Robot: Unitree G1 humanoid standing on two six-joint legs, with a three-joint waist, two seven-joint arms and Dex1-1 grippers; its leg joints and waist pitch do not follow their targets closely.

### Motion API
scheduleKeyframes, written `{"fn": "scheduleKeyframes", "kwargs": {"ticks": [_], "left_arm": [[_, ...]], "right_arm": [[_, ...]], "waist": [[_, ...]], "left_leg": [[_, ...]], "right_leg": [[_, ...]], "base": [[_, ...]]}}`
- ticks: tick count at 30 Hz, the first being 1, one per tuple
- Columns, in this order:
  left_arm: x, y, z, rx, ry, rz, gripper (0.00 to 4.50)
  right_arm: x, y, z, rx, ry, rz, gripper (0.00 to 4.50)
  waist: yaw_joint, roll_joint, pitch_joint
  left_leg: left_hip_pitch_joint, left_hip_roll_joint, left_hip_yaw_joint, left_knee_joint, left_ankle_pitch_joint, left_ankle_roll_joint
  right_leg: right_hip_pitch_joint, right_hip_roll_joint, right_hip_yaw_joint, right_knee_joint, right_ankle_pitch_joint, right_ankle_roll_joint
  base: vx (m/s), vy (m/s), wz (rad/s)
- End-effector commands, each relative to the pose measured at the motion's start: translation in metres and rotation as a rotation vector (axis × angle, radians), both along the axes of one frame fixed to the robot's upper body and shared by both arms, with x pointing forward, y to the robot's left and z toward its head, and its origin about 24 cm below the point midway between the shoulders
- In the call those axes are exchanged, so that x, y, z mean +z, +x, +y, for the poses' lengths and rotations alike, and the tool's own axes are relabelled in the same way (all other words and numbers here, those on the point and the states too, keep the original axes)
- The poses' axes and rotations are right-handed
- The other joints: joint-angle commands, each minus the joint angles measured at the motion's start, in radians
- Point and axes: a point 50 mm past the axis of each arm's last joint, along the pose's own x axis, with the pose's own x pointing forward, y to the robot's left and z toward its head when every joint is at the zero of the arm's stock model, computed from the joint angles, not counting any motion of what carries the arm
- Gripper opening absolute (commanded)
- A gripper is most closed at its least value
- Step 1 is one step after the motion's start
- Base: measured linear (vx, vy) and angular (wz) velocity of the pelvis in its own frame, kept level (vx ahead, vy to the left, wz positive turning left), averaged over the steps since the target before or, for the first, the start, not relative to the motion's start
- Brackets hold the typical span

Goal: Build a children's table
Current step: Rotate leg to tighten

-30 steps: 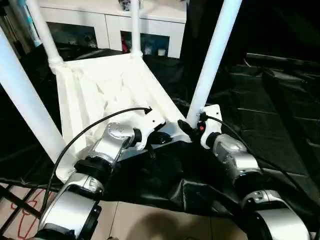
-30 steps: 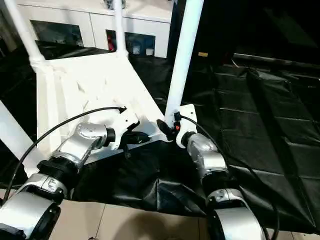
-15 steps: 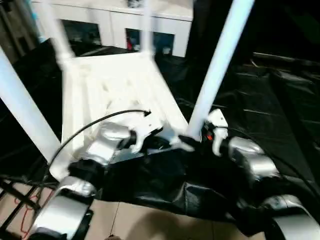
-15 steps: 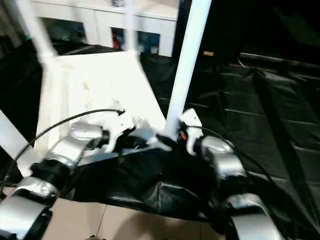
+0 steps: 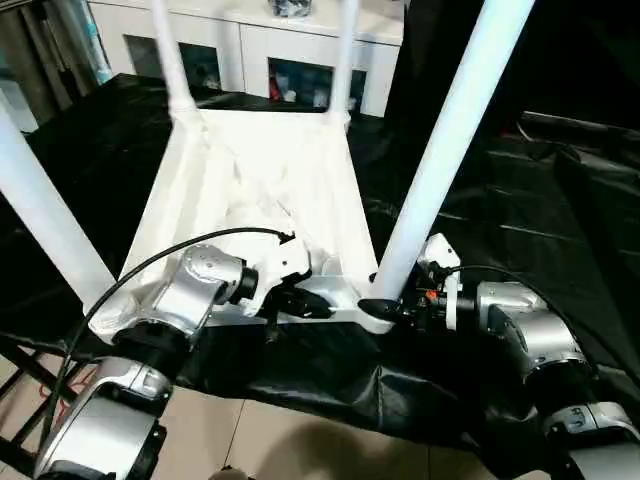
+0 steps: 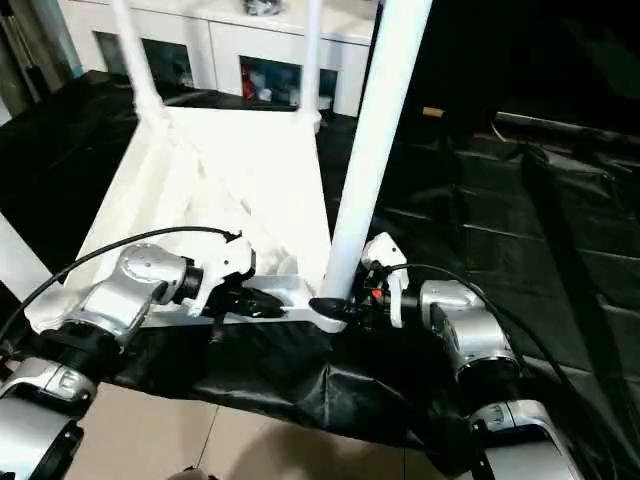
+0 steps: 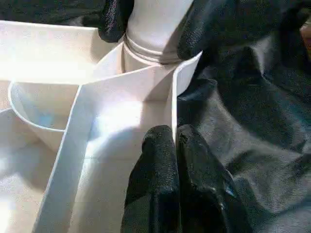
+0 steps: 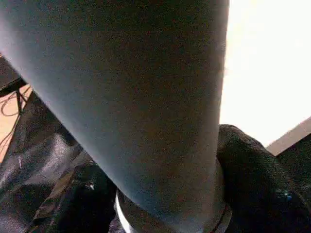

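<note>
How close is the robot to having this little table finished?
Nearly there, it seems. The table top lies upside down on the black sheet with all four legs standing in its corners. The right gripper is clasped around the base of the near right leg, perhaps seating it, while the left gripper pinches the top's edge rib. The table is not yet turned upright.

White table (image 5: 270, 190) with ribbed underside and plain white legs (image 5: 445, 150); glossy black sheet (image 5: 540, 220) under it; silver forearms (image 5: 195, 290); black fingers (image 7: 165, 184); white cabinet (image 5: 250, 45) at upper left.
</note>
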Motion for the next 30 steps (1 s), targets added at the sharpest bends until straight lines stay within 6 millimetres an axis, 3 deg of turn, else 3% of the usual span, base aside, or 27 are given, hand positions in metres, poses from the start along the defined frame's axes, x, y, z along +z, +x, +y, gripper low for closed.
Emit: {"fn": "scheduleKeyframes", "kwargs": {"ticks": [1,7,9,13,16,17,20,22,23,27,30], "left_arm": [[-0.001,-0.006,-0.013,-0.06,-0.021,0.009,0.0],[-0.001,-0.007,-0.014,-0.058,-0.035,0.017,0.0],[0.0,-0.002,-0.021,0.007,-0.043,-0.003,0.0],[0.001,0.004,-0.031,0.078,-0.06,-0.025,0.0],[0.001,0.005,-0.039,0.095,-0.062,-0.036,0.0],[0.001,0.005,-0.049,0.106,-0.068,-0.043,0.0],[0.0,0.005,-0.064,0.129,-0.059,-0.06,0.0],[0.0,0.005,-0.069,0.137,-0.058,-0.064,0.0],[-0.001,0.005,-0.073,0.14,-0.056,-0.07,0.0],[-0.001,0.004,-0.079,0.139,-0.051,-0.088,0.0],[0.0,0.006,-0.074,0.149,-0.049,-0.089,0.0]], "right_arm": [[-0.007,-0.01,0.012,0.094,0.03,0.063,2.63],[-0.008,-0.012,0.014,0.084,0.043,0.081,2.61],[-0.013,-0.006,0.018,-0.034,0.03,0.076,2.61],[-0.019,0.008,0.023,-0.23,-0.004,0.041,2.6],[-0.022,0.016,0.026,-0.371,-0.012,0.05,2.56],[-0.025,0.021,0.032,-0.453,-0.013,0.065,2.56],[-0.027,0.027,0.044,-0.57,-0.045,0.06,2.56],[-0.028,0.03,0.047,-0.607,-0.058,0.054,2.56],[-0.027,0.03,0.053,-0.599,-0.046,0.055,3.12],[-0.026,0.028,0.066,-0.537,-0.014,0.053,3.45],[-0.022,0.028,0.065,-0.464,-0.042,-0.001,3.72]], "waist": [[-0.002,-0.002,-0.059],[-0.002,-0.003,-0.06],[-0.003,-0.002,-0.06],[-0.015,-0.004,-0.052],[-0.037,-0.003,-0.051],[-0.045,-0.003,-0.053],[-0.057,-0.003,-0.053],[-0.061,-0.003,-0.053],[-0.06,-0.001,-0.053],[-0.056,-0.001,-0.056],[-0.057,-0.001,-0.056]], "left_leg": [[0.009,0.035,-0.011,-0.06,-0.216,0.035],[0.007,0.033,-0.009,-0.057,-0.194,0.044],[0.007,0.033,-0.009,-0.058,-0.196,0.039],[0.012,0.028,-0.018,-0.064,-0.275,0.0],[0.01,0.025,-0.024,-0.067,-0.307,-0.014],[0.005,0.026,-0.025,-0.068,-0.301,-0.015],[0.009,0.025,-0.024,-0.066,-0.312,-0.012],[0.002,0.023,-0.026,-0.068,-0.307,-0.008],[0.006,0.023,-0.025,-0.066,-0.311,-0.005],[0.014,0.025,-0.018,-0.062,-0.31,0.008],[0.009,0.024,-0.018,-0.063,-0.304,0.015]], "right_leg": [[0.047,-0.066,0.046,-0.074,-0.236,-0.202],[0.048,-0.065,0.046,-0.071,-0.201,-0.21],[0.046,-0.065,0.047,-0.071,-0.209,-0.207],[0.039,-0.071,0.046,-0.092,-0.397,-0.157],[0.039,-0.069,0.043,-0.099,-0.459,-0.135],[0.042,-0.069,0.043,-0.097,-0.449,-0.132],[0.037,-0.067,0.044,-0.098,-0.423,-0.145],[0.042,-0.066,0.042,-0.097,-0.425,-0.142],[0.039,-0.066,0.042,-0.1,-0.433,-0.137],[0.033,-0.062,0.048,-0.095,-0.348,-0.171],[0.04,-0.061,0.046,-0.09,-0.316,-0.185]], "base": [[0.0,0.0,0.0],[0.0,0.0,0.0],[0.0,0.0,0.0],[0.0,0.0,0.0],[0.0,0.0,0.0],[0.0,0.0,0.0],[0.0,0.0,0.0],[0.0,0.0,0.0],[0.0,0.0,0.0],[0.0,0.0,0.0],[0.0,0.0,0.0]]}}
